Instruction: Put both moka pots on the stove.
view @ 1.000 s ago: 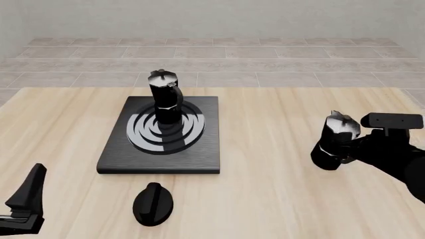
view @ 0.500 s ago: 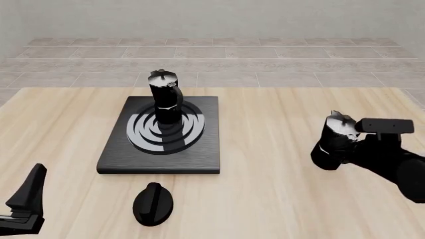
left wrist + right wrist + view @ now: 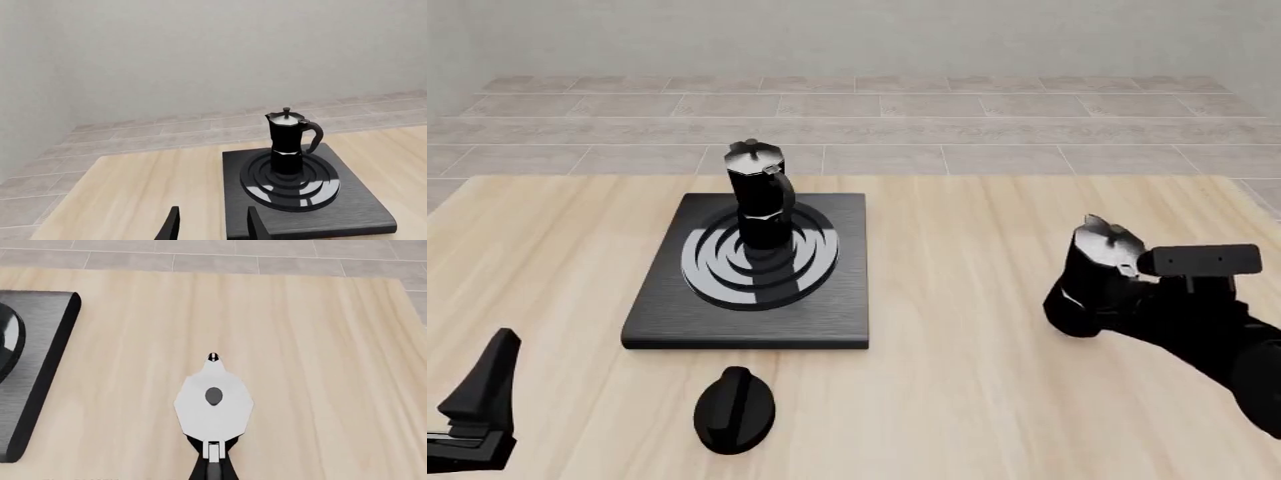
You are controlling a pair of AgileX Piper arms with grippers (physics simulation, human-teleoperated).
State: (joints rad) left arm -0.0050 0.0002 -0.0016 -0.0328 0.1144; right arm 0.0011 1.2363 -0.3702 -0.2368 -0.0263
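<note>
One moka pot (image 3: 757,197) stands upright on the burner rings of the stove (image 3: 827,320); the left wrist view shows this moka pot (image 3: 288,140) on the stove (image 3: 347,210) too. The other moka pot (image 3: 1090,280) is at the table's right, tilted a little, with my right gripper (image 3: 1134,296) shut on its handle side. From above, its pale lid (image 3: 213,404) and handle (image 3: 212,460) show, and so do my fingertips. My left gripper (image 3: 494,372) rests at the near left, with its fingertips (image 3: 172,227) apart and nothing between them.
A small black oval knob (image 3: 734,408) lies on the wooden table (image 3: 961,400) just in front of the stove. The stove's edge (image 3: 40,375) shows at the side of the right wrist view. A tiled floor lies beyond the table's far edge.
The right arm and the pot in its grip have shifted slightly left, and the pot now tilts a little. The left arm and the pot on the stove have not moved.
</note>
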